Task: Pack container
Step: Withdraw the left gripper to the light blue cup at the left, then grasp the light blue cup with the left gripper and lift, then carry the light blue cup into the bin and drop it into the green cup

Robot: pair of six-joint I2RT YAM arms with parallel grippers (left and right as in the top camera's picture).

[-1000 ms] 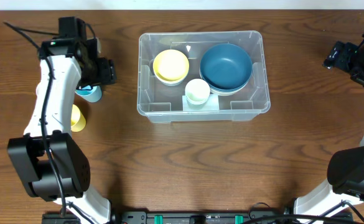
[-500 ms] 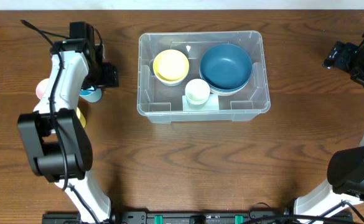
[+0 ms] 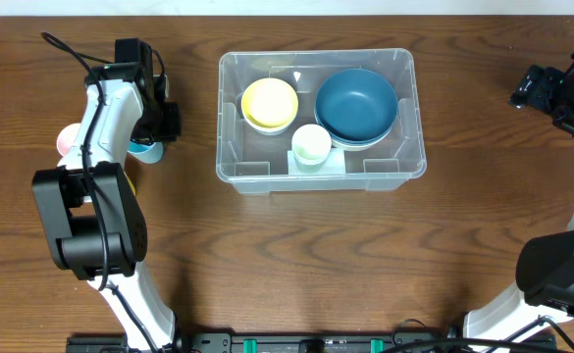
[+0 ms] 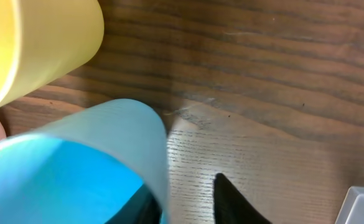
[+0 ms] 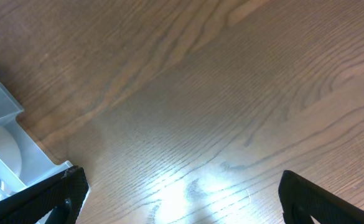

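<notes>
The container (image 3: 230, 169), a clear bin, stands mid-table holding a yellow bowl (image 3: 270, 103), a dark blue bowl (image 3: 356, 106) and a small pale cup (image 3: 312, 143). Left of it my left gripper (image 3: 155, 130) hangs over a light blue cup (image 3: 145, 150). In the left wrist view my left gripper (image 4: 182, 196) straddles the blue cup's (image 4: 101, 149) wall. One finger is inside and the outer fingertip (image 4: 231, 199) stands a little off the wall. My right gripper (image 5: 182, 186) is wide open over bare wood at the far right (image 3: 535, 88).
A yellow cup (image 4: 38, 43) lies close beside the blue cup. A pink item (image 3: 65, 140) shows just left of my left arm. A corner of the bin (image 5: 7, 149) appears at the left of the right wrist view.
My left arm shifted away from the table's left edge, uncovering the pink item. Its jaws have narrowed around the blue cup's wall. The right arm has not moved.
</notes>
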